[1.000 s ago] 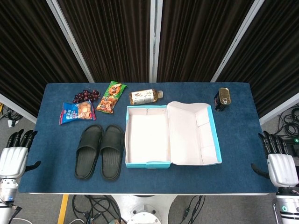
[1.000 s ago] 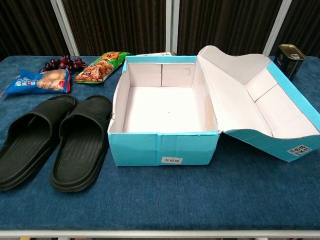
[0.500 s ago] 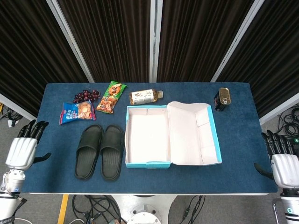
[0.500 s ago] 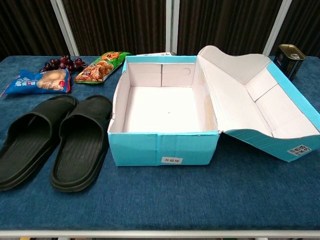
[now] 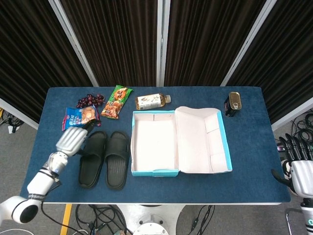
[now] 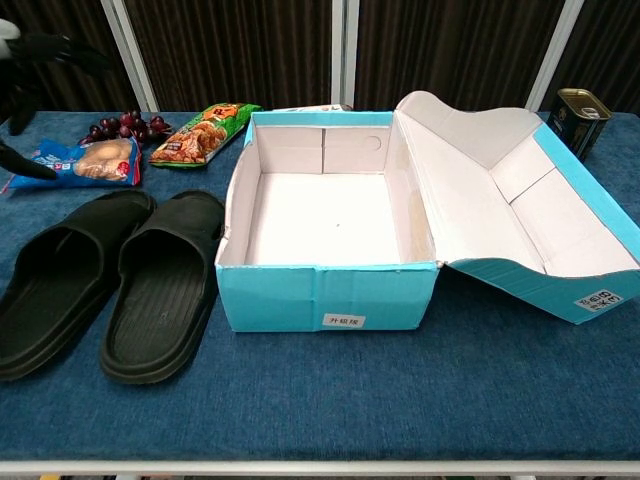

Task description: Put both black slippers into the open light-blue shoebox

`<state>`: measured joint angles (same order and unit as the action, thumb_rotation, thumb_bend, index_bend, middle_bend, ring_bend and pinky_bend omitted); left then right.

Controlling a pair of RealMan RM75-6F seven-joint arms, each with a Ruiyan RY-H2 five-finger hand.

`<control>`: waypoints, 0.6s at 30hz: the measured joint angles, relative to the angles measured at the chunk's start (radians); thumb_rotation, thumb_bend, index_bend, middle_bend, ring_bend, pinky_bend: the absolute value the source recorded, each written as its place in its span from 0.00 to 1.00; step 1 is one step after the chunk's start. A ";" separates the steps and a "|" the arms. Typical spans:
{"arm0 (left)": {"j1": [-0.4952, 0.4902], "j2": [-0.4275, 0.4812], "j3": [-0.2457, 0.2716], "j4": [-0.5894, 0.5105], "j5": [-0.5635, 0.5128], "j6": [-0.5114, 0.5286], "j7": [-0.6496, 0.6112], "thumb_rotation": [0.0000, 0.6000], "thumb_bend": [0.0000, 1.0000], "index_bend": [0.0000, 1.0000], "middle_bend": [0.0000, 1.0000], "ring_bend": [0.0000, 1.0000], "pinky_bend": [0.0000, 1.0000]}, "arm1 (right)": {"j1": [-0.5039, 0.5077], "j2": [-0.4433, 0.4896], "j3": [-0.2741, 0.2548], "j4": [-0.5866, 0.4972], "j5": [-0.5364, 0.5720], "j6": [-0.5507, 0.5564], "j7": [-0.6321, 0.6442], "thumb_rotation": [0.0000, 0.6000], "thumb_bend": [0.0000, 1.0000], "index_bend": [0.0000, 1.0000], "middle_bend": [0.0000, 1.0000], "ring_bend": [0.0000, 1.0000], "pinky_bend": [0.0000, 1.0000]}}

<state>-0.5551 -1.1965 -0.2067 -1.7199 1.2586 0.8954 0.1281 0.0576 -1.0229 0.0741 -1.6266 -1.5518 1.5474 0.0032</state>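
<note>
Head view shows that the left hand, open and empty, has been brought over the table beside the outer slipper, while both slippers are still lying left of the shoebox and the right hand is kept open off the table edge.

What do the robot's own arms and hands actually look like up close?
Each ends in a human-shaped hand with a pale silver-white shell on the back and black fingers: the left hand above the slippers, the right hand off the table's edge. The left forearm is white segments with dark joint bands and a rounded elbow. No markings are readable.
</note>
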 measured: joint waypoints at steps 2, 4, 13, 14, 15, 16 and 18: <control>-0.040 -0.028 -0.004 0.006 -0.053 -0.049 0.014 1.00 0.00 0.09 0.08 0.64 0.82 | -0.002 0.002 -0.001 0.003 0.002 0.000 0.005 1.00 0.09 0.00 0.00 0.00 0.00; -0.081 -0.062 -0.005 0.016 -0.117 -0.091 0.039 1.00 0.00 0.08 0.07 0.64 0.82 | -0.003 0.003 -0.003 0.006 0.004 -0.002 0.010 1.00 0.09 0.00 0.00 0.00 0.00; -0.219 -0.181 0.019 0.079 -0.393 -0.174 0.160 1.00 0.00 0.06 0.04 0.64 0.82 | -0.001 0.000 -0.008 0.024 0.007 -0.016 0.029 1.00 0.09 0.00 0.00 0.00 0.00; -0.230 -0.191 0.023 0.086 -0.418 -0.173 0.172 1.00 0.00 0.06 0.04 0.64 0.82 | -0.001 -0.001 -0.008 0.025 0.007 -0.017 0.030 1.00 0.09 0.00 0.00 0.00 0.00; -0.243 -0.203 0.029 0.096 -0.450 -0.170 0.187 1.00 0.00 0.05 0.04 0.64 0.82 | -0.001 -0.001 -0.009 0.027 0.008 -0.018 0.032 1.00 0.09 0.00 0.00 0.00 0.00; -0.252 -0.210 0.033 0.102 -0.472 -0.166 0.198 1.00 0.00 0.05 0.04 0.64 0.82 | -0.001 -0.001 -0.009 0.028 0.009 -0.019 0.033 1.00 0.09 0.00 0.00 0.00 0.00; -0.271 -0.226 0.042 0.114 -0.520 -0.159 0.217 1.00 0.00 0.05 0.03 0.64 0.82 | 0.000 -0.001 -0.009 0.030 0.011 -0.023 0.034 1.00 0.09 0.00 0.00 0.00 0.00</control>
<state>-0.8265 -1.4221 -0.1647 -1.6058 0.7382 0.7364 0.3453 0.0578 -1.0242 0.0652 -1.5964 -1.5407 1.5241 0.0376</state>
